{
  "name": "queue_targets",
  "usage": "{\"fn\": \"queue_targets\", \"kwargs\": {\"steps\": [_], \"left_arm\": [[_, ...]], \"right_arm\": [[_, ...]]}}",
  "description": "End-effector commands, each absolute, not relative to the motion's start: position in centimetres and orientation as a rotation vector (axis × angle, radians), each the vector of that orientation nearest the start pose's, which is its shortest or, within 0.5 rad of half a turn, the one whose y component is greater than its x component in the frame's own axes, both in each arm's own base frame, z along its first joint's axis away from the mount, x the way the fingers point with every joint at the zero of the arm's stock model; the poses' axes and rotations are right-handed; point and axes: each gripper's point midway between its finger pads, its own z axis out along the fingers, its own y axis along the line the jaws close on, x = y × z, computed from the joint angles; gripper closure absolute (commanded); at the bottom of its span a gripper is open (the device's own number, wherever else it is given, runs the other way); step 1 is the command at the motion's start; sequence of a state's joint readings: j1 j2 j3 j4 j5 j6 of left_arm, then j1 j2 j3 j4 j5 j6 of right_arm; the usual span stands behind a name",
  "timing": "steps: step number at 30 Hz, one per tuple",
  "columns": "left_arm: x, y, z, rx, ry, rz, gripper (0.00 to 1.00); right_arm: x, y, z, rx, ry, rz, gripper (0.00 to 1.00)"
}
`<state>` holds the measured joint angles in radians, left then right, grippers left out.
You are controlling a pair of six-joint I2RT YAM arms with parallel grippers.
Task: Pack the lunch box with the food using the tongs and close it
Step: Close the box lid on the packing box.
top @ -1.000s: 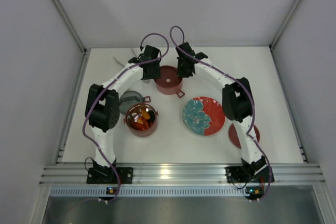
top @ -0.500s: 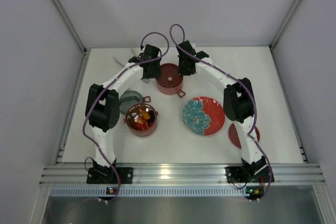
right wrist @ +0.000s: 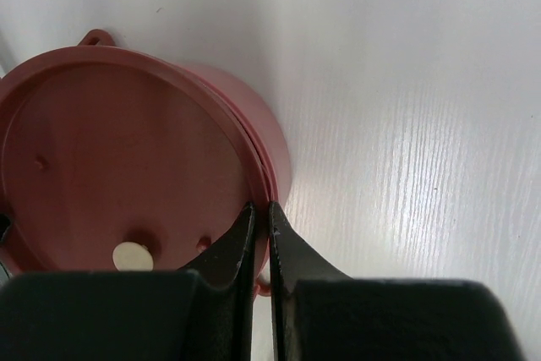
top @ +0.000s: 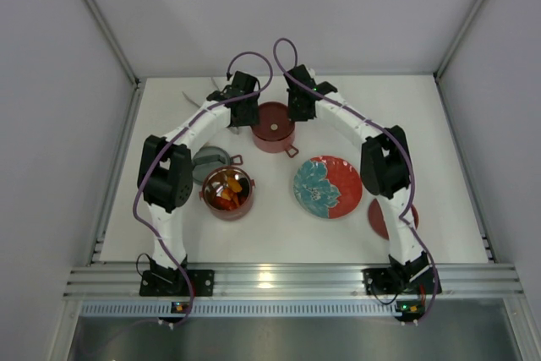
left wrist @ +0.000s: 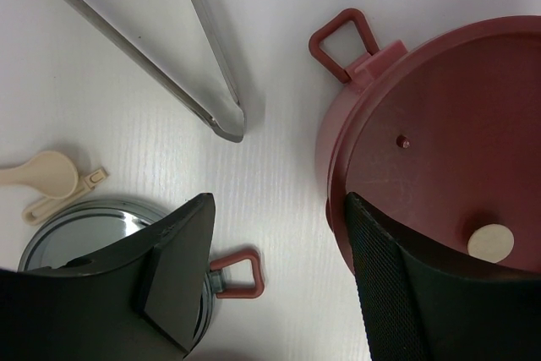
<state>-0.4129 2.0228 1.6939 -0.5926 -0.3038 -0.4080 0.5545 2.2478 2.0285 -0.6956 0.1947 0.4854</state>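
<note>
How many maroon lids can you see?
2. One lid sits on the far pot; another lid lies flat near the right arm, partly hidden. Arms could hide more.

White table (top: 279, 226), 1 lidded pink pot (top: 272, 128), 1 open pink pot (top: 226, 192), tongs (left wrist: 224, 120), grey dish (top: 210, 161), flowered plate (top: 328, 186), maroon lid (top: 378, 213)

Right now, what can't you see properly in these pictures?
- Slim silvery metal tongs: left wrist view's top edge cuts off both arms.
- Small grey round dish: top view, left arm covers part.
- Flat round maroon lid near the right base: right arm crosses it.
- Toy food in the open dusty-pink pot: too small to name.
- Lidded pink pot: its lid hides the inside.
</note>
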Motion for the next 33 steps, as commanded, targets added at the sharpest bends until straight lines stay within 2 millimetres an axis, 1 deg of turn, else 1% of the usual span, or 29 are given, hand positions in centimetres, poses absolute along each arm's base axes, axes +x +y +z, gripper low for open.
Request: {"fn": "queue_targets", "kwargs": {"steps": [1,4,10,12,13,20,24,25,26,33], "left_arm": [[48.3,-16.3,11.2,-0.113,2.425,0.050,0.32],[48.3,-16.3,11.0,-0.109,2.431,0.052,0.33],[47.9,-16.1,10.5,-0.104,2.448,0.063,0.34],[47.6,-16.0,10.2,-0.102,2.456,0.068,0.35],[47.6,-16.1,10.2,-0.101,2.455,0.067,0.35],[47.7,-15.9,9.6,-0.101,2.461,0.078,0.35],[47.7,-15.9,9.3,-0.099,2.468,0.082,0.35],[47.8,-15.9,9.2,-0.099,2.469,0.082,0.35],[47.7,-15.8,9.0,-0.098,2.474,0.090,0.35],[47.4,-15.0,7.7,-0.089,2.505,0.158,0.41]], "right_arm": [[47.8,28.1,14.2,-0.033,2.414,0.202,1.00],[47.5,28.0,13.8,-0.042,2.429,0.193,1.00],[47.2,27.8,13.6,-0.042,2.437,0.191,1.00],[47.0,27.7,13.0,-0.047,2.451,0.183,1.00],[46.9,27.8,13.0,-0.049,2.451,0.183,1.00],[47.1,28.4,12.7,-0.065,2.449,0.213,0.94],[47.5,28.5,12.6,-0.074,2.444,0.213,0.91],[47.5,28.6,12.2,-0.075,2.454,0.209,0.90],[47.6,28.6,12.2,-0.080,2.452,0.208,0.90],[47.5,28.6,10.9,-0.082,2.478,0.197,0.85]]}}
